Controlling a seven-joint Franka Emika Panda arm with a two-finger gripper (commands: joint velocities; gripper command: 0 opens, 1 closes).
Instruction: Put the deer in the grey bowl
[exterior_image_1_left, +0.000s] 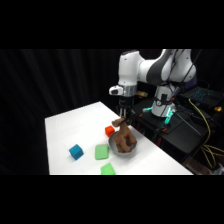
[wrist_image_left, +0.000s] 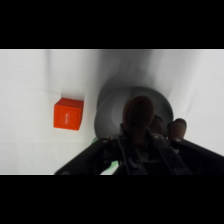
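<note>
The dark brown deer (exterior_image_1_left: 125, 137) hangs tilted from my gripper (exterior_image_1_left: 122, 118), which is shut on its upper end. Its lower body reaches down into the grey bowl (exterior_image_1_left: 116, 148) near the table's right edge. In the wrist view the deer (wrist_image_left: 139, 112) fills the space just ahead of the gripper (wrist_image_left: 142, 139), with the round grey bowl (wrist_image_left: 107, 107) directly beneath and around it. I cannot tell whether the deer touches the bowl's floor.
A red-orange block (exterior_image_1_left: 109, 131) (wrist_image_left: 68, 113) sits just beside the bowl. A blue block (exterior_image_1_left: 76, 151) and a green block (exterior_image_1_left: 102, 151) lie further left, and another green block (exterior_image_1_left: 107, 170) is at the front edge. Dark equipment and cables stand at the right.
</note>
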